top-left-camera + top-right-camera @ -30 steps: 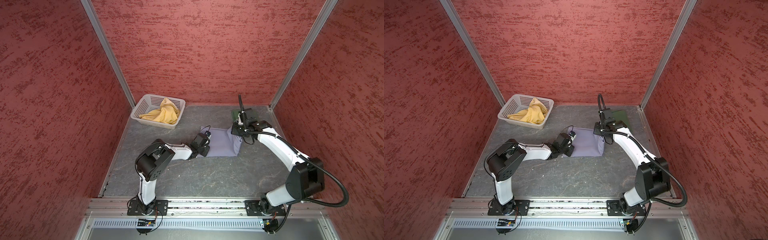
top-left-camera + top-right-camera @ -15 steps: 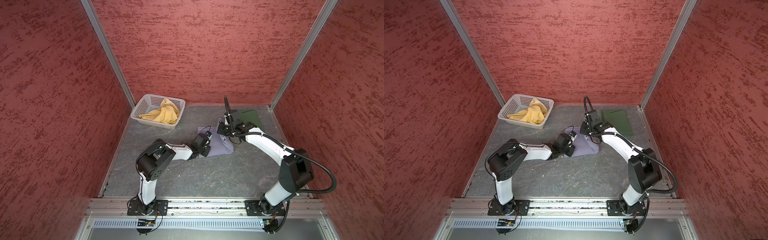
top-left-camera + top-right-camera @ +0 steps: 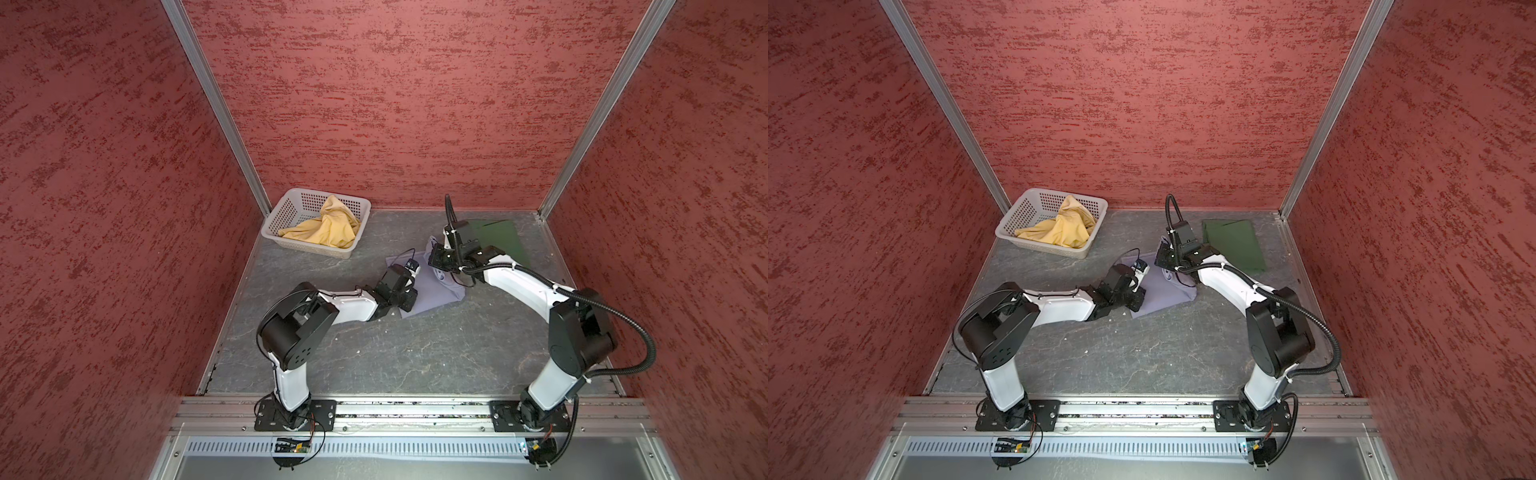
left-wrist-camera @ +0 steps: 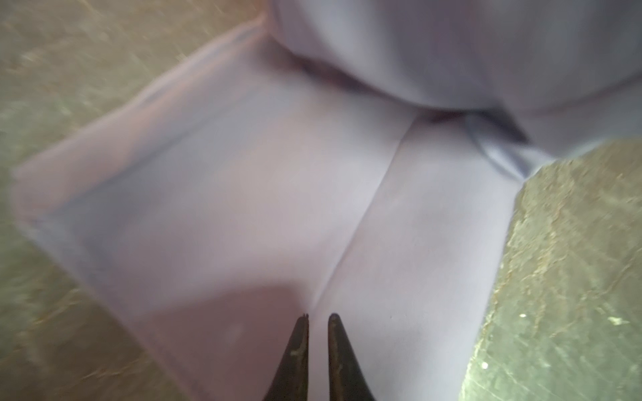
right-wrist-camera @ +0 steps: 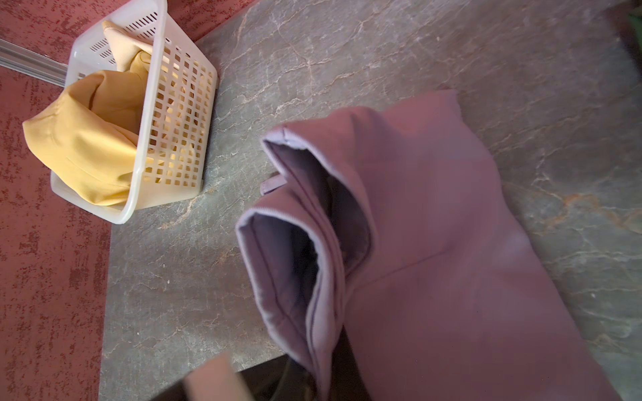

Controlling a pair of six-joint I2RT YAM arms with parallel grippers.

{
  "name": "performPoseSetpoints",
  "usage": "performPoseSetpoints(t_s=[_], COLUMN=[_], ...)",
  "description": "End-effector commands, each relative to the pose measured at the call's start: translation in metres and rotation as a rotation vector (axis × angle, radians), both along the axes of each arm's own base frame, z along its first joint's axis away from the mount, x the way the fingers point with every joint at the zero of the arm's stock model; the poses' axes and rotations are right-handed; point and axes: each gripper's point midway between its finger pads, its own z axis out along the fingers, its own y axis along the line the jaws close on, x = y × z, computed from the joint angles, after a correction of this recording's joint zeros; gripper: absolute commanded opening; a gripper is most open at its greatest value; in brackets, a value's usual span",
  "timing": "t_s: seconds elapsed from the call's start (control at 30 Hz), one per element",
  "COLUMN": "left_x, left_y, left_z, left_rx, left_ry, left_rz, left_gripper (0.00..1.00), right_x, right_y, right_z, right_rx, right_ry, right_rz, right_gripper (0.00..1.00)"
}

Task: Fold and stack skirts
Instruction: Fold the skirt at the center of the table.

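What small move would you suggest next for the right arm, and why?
Probably carry the right gripper a little toward the left gripper and lower it: it holds a raised edge of the lavender skirt, only partly over the flat half that the left gripper hovers over.

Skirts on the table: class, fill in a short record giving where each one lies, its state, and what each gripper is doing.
Yellow skirt: crumpled in the white basket, far left corner.
Green skirt: lying flat as a neat rectangle, far right of the table.
Lavender skirt: mid-table, partly folded, one edge lifted.
Right gripper: shut on the Lavender skirt's raised edge.
Left gripper: jaws almost together, tips low over the Lavender skirt's flat part.
Stack: not yet begun.
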Motion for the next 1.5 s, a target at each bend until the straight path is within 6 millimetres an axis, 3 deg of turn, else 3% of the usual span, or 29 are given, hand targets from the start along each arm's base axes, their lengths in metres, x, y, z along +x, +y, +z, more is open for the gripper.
performPoseSetpoints(t_s=[0.0, 0.2, 0.57, 1.0, 1.47], left_x=[0.006, 0.009, 0.017, 0.015, 0.013], left_y=[0.018, 0.046, 0.04, 0.038, 0.035], left_z=[0.012, -0.005, -0.029, -0.041, -0.044], left_rx=[-0.041, -0.041, -0.079, -0.08, -0.089], left_ry=[0.005, 0.052, 0.084, 0.123, 0.139], left_rz=[0.06, 0.121, 0.128, 0.132, 0.117], left_gripper=[0.15, 0.15, 0.13, 0.13, 0.12], right_x=[0.008, 0.009, 0.004, -0.012, -0.018], right_y=[0.0, -0.007, -0.002, 0.051, 0.095], right_z=[0.001, 0.002, 0.004, 0.0, -0.033], right_rx=[-0.014, -0.061, -0.121, -0.082, 0.081], right_ry=[-0.043, -0.054, -0.059, -0.058, 0.03], right_rz=[-0.014, -0.024, -0.009, 0.093, 0.175], right_gripper=[0.0, 0.0, 0.0, 0.0, 0.0])
